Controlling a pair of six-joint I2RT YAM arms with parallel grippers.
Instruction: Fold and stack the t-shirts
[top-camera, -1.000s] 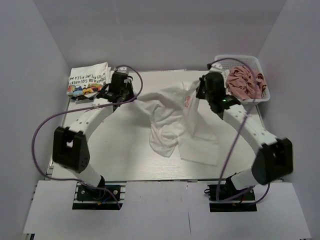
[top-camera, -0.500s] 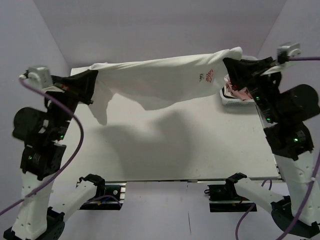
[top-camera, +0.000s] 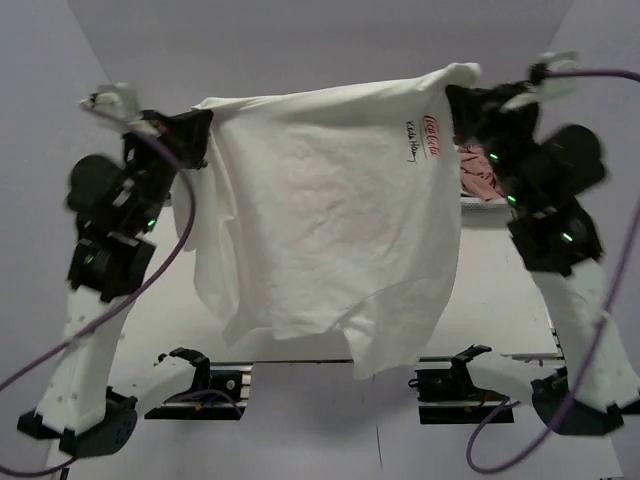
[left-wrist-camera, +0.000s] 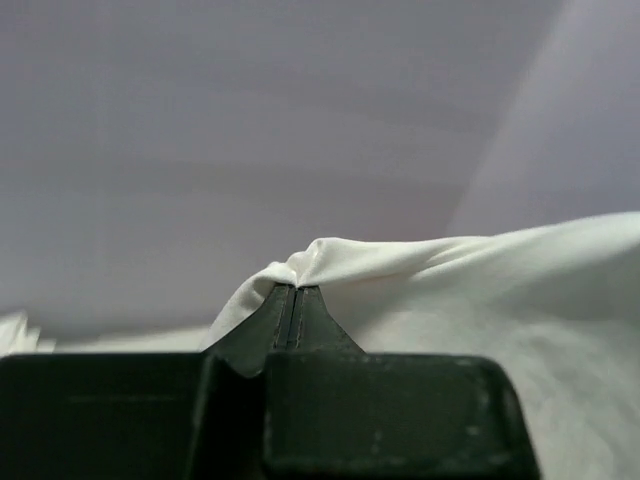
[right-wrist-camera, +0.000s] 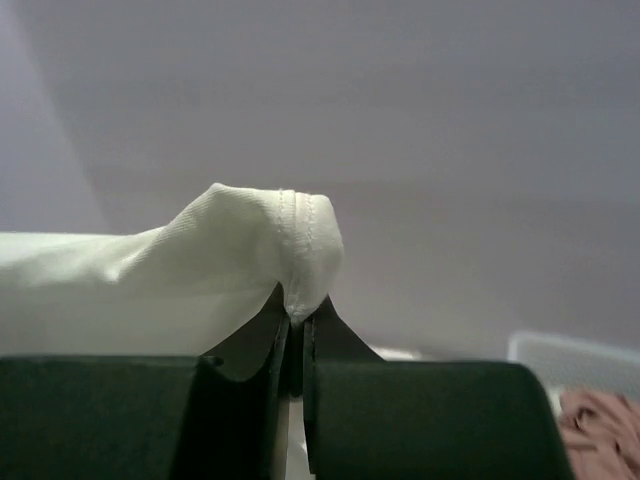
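Left claw (top-camera: 190, 140) and right claw (top-camera: 462, 105) each pinch a top corner of the white t-shirt (top-camera: 330, 230), light and limp, best held by its hems.

The light is soft and even, from above; the walls (top-camera: 300, 40) look pale violet-grey, without glare. The t-shirt (top-camera: 330, 230) is bright white but not washed out, and its wrinkles carry only faint shadows. In both wrist views my fingers (left-wrist-camera: 278, 318) are black, almost without detail and slightly unsharp. In the left wrist view the cloth near the right edge is out of focus.
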